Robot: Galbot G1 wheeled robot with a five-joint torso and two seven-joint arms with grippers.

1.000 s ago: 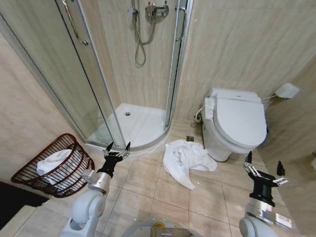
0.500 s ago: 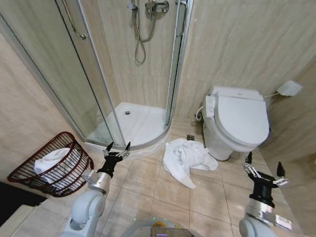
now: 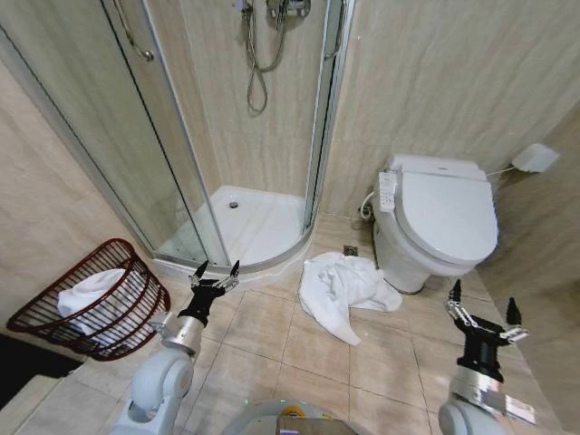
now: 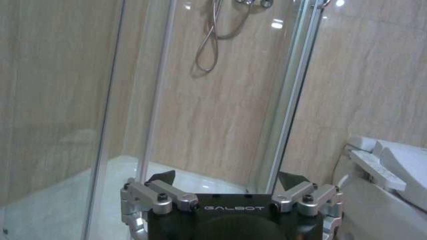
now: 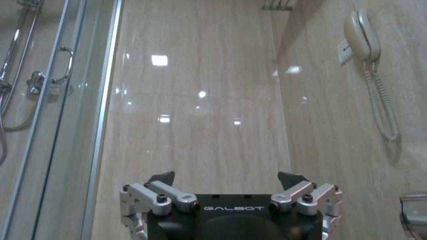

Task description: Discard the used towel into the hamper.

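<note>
A crumpled white towel point(image 3: 343, 290) lies on the tiled floor between the shower base and the toilet. The hamper point(image 3: 32, 322), a dark red-brown wire basket, stands tilted at the left by the wall with a white cloth point(image 3: 91, 292) inside it. My left gripper point(image 3: 215, 271) is raised and open just right of the hamper, well left of the towel. In the left wrist view the left gripper point(image 4: 227, 177) points at the shower glass with nothing in it. My right gripper point(image 3: 483, 302) is open and empty at the lower right, past the toilet. The right gripper point(image 5: 227, 177) faces a bare wall.
A glass shower enclosure point(image 3: 181, 163) with a white base point(image 3: 249, 227) fills the back left. A white toilet point(image 3: 439, 227) stands at the right. A wall phone point(image 5: 363, 37) hangs on the tiled wall. Open floor tiles point(image 3: 272, 353) lie in front of me.
The whole picture has shifted slightly, so the camera moved; the hamper now sits a bit higher and further left in view. Both arms hold their poses.
</note>
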